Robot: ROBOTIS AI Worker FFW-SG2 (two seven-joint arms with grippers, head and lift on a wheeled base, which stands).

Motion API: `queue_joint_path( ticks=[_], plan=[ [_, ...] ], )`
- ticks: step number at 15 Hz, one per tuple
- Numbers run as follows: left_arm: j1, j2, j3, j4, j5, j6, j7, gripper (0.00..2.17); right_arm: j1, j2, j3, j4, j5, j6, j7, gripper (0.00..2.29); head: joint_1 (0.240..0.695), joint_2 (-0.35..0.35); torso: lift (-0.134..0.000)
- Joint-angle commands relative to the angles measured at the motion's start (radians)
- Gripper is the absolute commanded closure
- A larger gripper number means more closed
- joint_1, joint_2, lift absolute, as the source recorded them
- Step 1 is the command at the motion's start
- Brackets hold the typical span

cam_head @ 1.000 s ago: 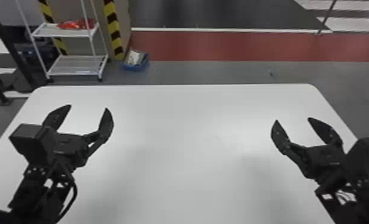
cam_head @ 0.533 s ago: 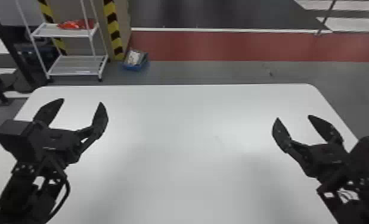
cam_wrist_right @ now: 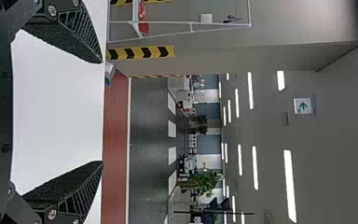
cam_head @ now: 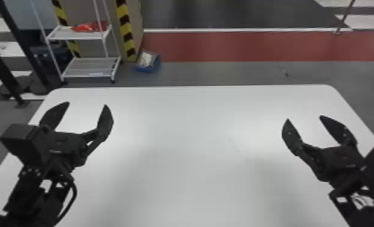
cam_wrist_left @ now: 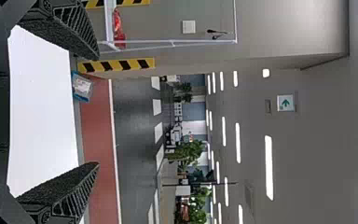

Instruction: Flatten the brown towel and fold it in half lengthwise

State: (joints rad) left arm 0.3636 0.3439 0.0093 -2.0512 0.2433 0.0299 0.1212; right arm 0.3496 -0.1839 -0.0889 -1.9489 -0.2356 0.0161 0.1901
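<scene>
Head view: left gripper [cam_head: 87, 104] and right gripper [cam_head: 304, 118] standing released over white table [cam_head: 189, 120]

Both pairs of jaws are spreading wide, their tips well apart and pointing toward the table's far edge. The left gripper is occupying the table's left side; the right gripper is occupying its right side. Neither pair is grasping anything. A broad stretch of bare tabletop is lying between the two pairs of jaws. The inspector can see no brown towel.

Beyond the left jaws, past the table, a white shelving rack [cam_head: 74, 37] is standing on the floor, its upper shelf bearing a red bundle [cam_head: 89, 27]. A blue bin [cam_head: 148, 69] is sitting beyond the left jaws and to their right, just beside a post with yellow-and-black striping [cam_head: 125, 27]. A red floor band [cam_head: 243, 45] is running beyond both pairs of jaws.

In the left wrist view, green plants [cam_wrist_left: 189, 151] are standing far beyond the opening of the jaws. In the right wrist view, a green-and-white sign [cam_wrist_right: 303, 106] is showing far beyond the right jaws.
</scene>
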Motion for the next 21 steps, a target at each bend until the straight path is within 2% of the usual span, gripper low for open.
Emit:
queue_joint_path(
  ticks=[1, 9, 21],
  plan=[
    [0.005, 0.000, -0.006, 0.005, -0.001, -0.009, 0.000, 0.09, 0.011, 0.004, 0.001, -0.008, 0.001, -0.004, 0.000, 0.12, 0.695, 0.028, -0.128],
    [-0.005, 0.010, -0.006, 0.013, 0.002, -0.024, 0.005, 0.09, 0.011, 0.029, 0.000, -0.019, 0.021, -0.004, -0.001, 0.12, 0.695, 0.030, -0.128],
    [-0.021, 0.020, -0.031, 0.013, 0.005, -0.040, 0.015, 0.08, 0.022, 0.027, -0.008, -0.048, 0.030, 0.002, -0.001, 0.12, 0.695, 0.026, -0.128]
  ],
)
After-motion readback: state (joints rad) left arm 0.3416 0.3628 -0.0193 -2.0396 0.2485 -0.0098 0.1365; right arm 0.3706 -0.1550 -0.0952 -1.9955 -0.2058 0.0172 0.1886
